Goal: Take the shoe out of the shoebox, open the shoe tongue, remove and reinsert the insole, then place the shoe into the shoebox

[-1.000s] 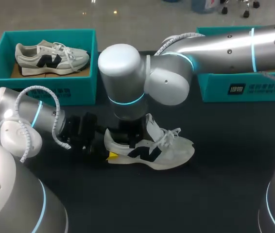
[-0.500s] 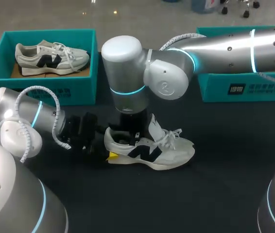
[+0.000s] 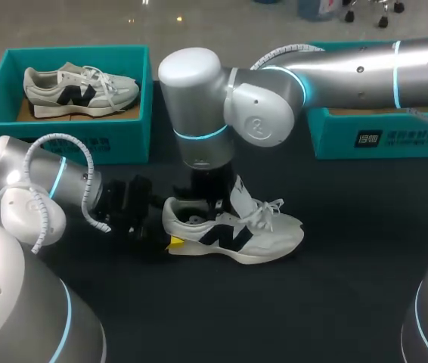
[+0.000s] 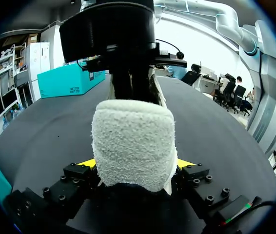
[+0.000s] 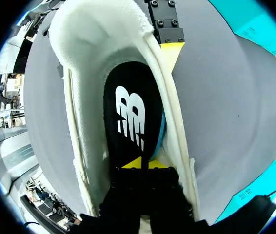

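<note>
Left jaws clamp shoe (image 3: 237,236) heel | teal shoebox (image 3: 123,140) holds second shoe (image 3: 78,89)

loc: robot lab | L arm (image 3: 44,181) + R arm (image 3: 350,72) @ blk table (image 3: 365,257), teal shoebox (image 3: 123,144)

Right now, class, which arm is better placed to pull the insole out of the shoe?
Right. The right pincer grips the insole inside the shoe; the left pincer clamps the heel.
</note>
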Robot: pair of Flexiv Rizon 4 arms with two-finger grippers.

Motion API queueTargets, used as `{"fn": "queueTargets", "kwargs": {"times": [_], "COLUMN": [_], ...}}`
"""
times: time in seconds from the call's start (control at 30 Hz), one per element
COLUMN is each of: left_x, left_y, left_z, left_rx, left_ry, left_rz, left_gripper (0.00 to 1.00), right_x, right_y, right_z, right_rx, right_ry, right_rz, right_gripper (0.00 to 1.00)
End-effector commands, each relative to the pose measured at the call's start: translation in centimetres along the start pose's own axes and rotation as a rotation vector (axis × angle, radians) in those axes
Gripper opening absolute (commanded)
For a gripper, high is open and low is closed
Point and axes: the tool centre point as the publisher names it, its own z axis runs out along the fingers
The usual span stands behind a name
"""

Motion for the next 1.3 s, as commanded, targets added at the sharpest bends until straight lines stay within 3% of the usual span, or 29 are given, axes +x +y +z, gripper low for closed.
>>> {"fn": "queueTargets", "kwargs": {"times": [0.03,0.43,0.77,1.3], "left_x": [0.1,0.1,0.1,0.1], "left_y": [0.3,0.3,0.3,0.3], "left_z": [0.0,0.0,0.0,0.0], "left_rx": [-0.005,-0.005,-0.005,-0.005], "left_ry": [-0.001,-0.001,-0.001,-0.001], "left_rz": [-0.001,-0.001,-0.001,-0.001], "left_gripper": [0.0,0.0,0.0,0.0], "right_x": [0.4,0.1,-0.3,-0.5], "right_y": [-1.5,-3.6,-3.9,-0.2], "right_z": [-1.6,-2.7,-2.9,-5.7], "right_rx": [-0.008,-0.068,-0.104,-0.226], "right_ry": [-0.036,-0.078,-0.082,-0.074], "right_rz": [0.001,0.03,0.014,-0.122], "right_gripper": [0.0,0.0,0.0,0.0]}}
